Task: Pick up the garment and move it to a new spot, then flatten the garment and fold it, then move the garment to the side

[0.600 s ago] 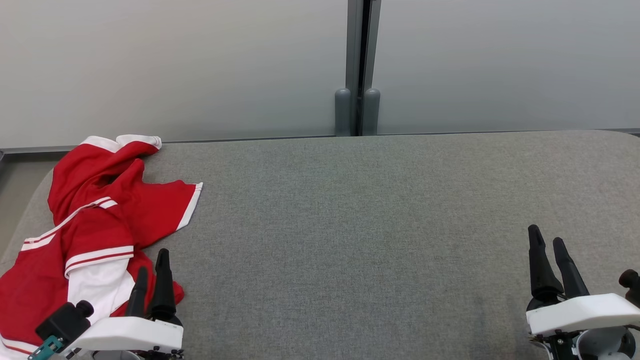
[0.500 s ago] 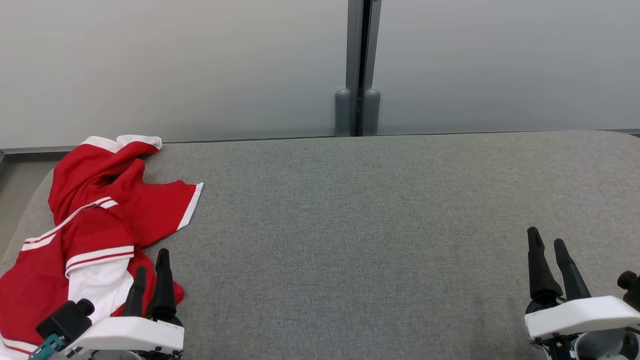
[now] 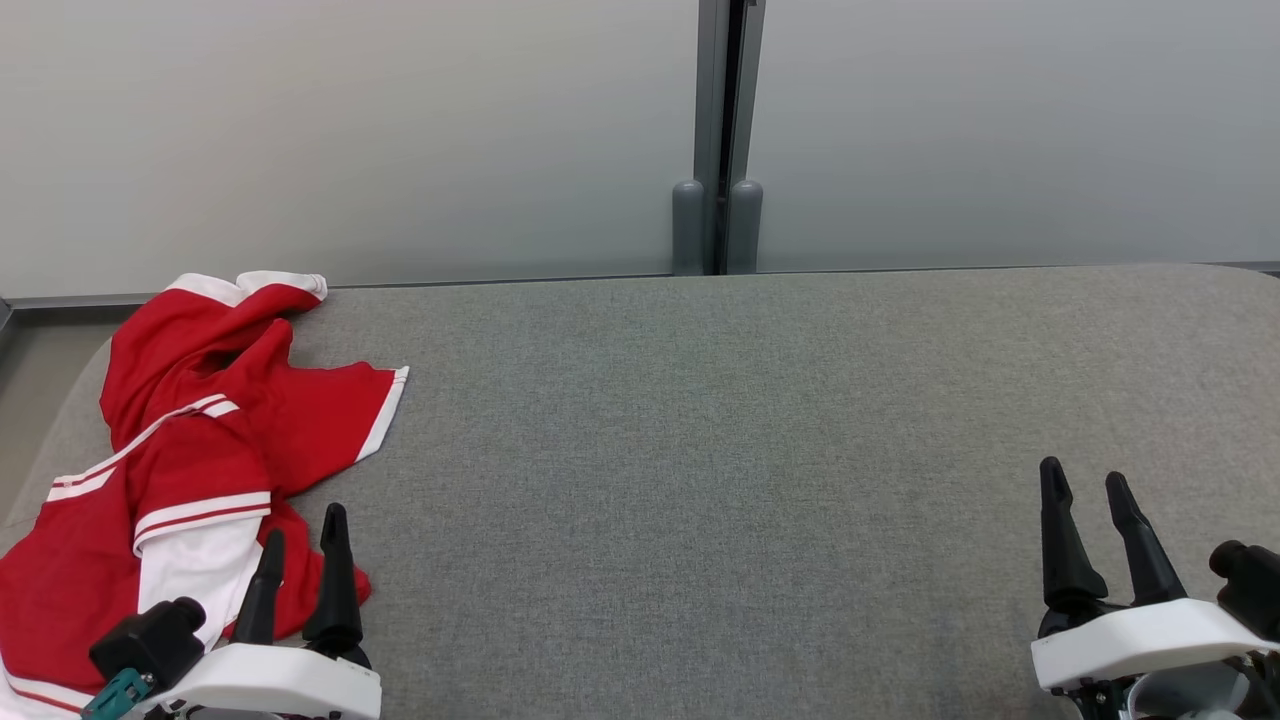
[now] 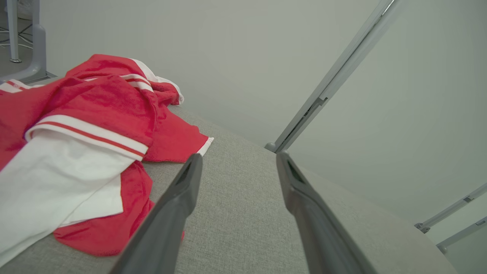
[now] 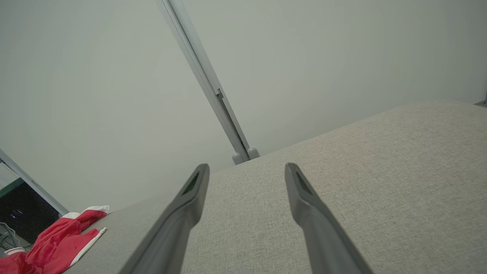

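Observation:
The garment (image 3: 190,440) is red with white bands and a white panel. It lies crumpled at the left end of the grey fabric table (image 3: 720,440). My left gripper (image 3: 303,527) hovers open at the garment's near right edge, nothing between its fingers. In the left wrist view the garment (image 4: 87,125) fills the left side, just beyond my open left gripper (image 4: 237,161). My right gripper (image 3: 1082,480) stands open and empty over bare table at the lower right. The right wrist view has my right gripper (image 5: 245,169) open, with the garment (image 5: 57,243) far off at lower left.
A pale frosted partition with a grey vertical post (image 3: 717,140) runs along the table's far edge. The table's left corner is rounded, with the floor (image 3: 30,370) beyond it. A grey metal stand leg (image 4: 36,42) shows past the garment in the left wrist view.
Both grippers have drawn slightly down the head view, toward its bottom edge, and their fingers stand as wide apart as before. The garment has not moved.

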Motion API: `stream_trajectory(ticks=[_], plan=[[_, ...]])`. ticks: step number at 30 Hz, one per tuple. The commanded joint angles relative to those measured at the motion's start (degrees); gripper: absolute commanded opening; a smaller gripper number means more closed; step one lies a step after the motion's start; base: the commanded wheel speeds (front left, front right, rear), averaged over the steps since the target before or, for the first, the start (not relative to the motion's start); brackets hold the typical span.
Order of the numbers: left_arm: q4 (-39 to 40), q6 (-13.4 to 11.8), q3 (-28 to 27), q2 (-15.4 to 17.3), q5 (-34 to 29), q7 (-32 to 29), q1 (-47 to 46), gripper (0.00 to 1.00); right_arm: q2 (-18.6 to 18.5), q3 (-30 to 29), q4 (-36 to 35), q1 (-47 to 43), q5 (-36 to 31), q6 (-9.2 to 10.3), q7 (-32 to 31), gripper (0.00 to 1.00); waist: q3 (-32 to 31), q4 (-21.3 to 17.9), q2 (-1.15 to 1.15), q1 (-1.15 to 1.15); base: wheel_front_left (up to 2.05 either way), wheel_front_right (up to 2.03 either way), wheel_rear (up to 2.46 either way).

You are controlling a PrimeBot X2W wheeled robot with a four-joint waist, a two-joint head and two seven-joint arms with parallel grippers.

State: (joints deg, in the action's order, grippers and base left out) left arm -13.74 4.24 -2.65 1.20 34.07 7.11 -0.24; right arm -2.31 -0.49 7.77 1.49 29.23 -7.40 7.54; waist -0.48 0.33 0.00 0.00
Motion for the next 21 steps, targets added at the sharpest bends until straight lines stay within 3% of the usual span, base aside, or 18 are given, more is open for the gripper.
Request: stream_trajectory(ticks=[1,21], plan=[[0.7,0.4,0.0,0.5,-1.9,0.5,-0.2,1.00,-0.6,0.1,-0.8,0.1,-1.9,-0.09,0.7,1.00,0.0,0.0,0.00,0.00,0.00,0.00,0.00],[0.0,1.3,-0.4,1.2,-14.1,3.6,0.5,1.00,-0.6,0.5,-1.7,-0.7,-13.1,-0.11,3.5,1.00,0.0,0.2,0.00,0.00,0.00,0.00,0.00]])
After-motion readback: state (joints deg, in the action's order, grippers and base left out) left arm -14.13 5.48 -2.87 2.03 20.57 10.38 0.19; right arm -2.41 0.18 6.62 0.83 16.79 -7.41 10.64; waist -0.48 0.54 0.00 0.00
